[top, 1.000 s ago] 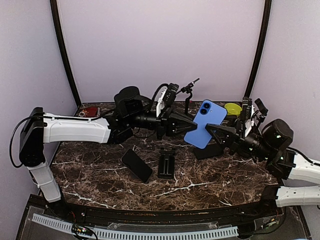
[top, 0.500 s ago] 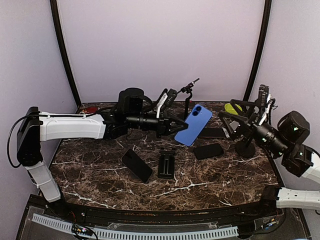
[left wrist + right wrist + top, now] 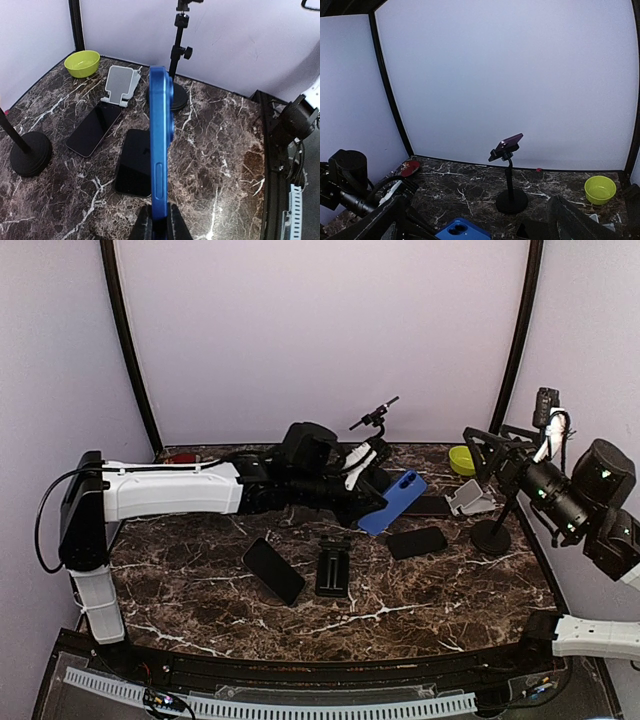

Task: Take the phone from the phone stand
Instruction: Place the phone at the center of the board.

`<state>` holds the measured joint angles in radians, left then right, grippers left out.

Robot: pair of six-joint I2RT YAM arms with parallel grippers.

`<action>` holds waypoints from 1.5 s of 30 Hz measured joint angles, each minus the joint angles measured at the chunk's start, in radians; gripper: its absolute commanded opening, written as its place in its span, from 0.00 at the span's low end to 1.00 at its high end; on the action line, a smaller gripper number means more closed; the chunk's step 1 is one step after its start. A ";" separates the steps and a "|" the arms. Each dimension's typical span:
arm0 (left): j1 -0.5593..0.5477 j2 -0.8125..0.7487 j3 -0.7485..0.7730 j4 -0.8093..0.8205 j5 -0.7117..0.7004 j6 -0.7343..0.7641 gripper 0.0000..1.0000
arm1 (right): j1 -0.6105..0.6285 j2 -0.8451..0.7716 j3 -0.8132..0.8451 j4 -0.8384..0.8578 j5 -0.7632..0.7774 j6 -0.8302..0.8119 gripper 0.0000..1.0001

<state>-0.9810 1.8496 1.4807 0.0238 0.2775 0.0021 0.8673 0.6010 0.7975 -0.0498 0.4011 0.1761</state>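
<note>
The dark marble desk point(image 3: 200, 590) is carrying everything, with 2 arms reaching over it. The left gripper point(image 3: 374, 504) is clamping the blue phone point(image 3: 398, 498) by one end and holding it on edge, low over the desk's middle, near the grey folding stand point(image 3: 470, 498) but clear of it. The right gripper point(image 3: 492, 455) is hanging wide apart, raised at the right and gripping nothing.

The removal itself is looking done, since the blue phone is sitting in no stand. Setting it down and letting go is probably what is left.

Counted:
- 2 pole stands point(image 3: 375, 425) point(image 3: 492, 532)
- 1 grey folding stand
- 1 black holder point(image 3: 333, 566) lying flat
- 3 dark phones point(image 3: 273, 570) point(image 3: 417, 542) point(image 3: 430, 505) lying on the desk
- 1 blue phone
- 1 green bowl point(image 3: 464, 458)
</note>
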 measured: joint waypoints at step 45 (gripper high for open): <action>-0.406 0.724 0.746 -0.388 -0.843 0.509 0.08 | -0.084 0.101 0.077 -0.190 0.047 0.069 1.00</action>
<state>-1.3865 2.5732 2.2269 -0.3637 -0.5659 0.5114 0.7837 0.7025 0.8745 -0.2401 0.4484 0.2451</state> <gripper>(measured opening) 0.077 0.996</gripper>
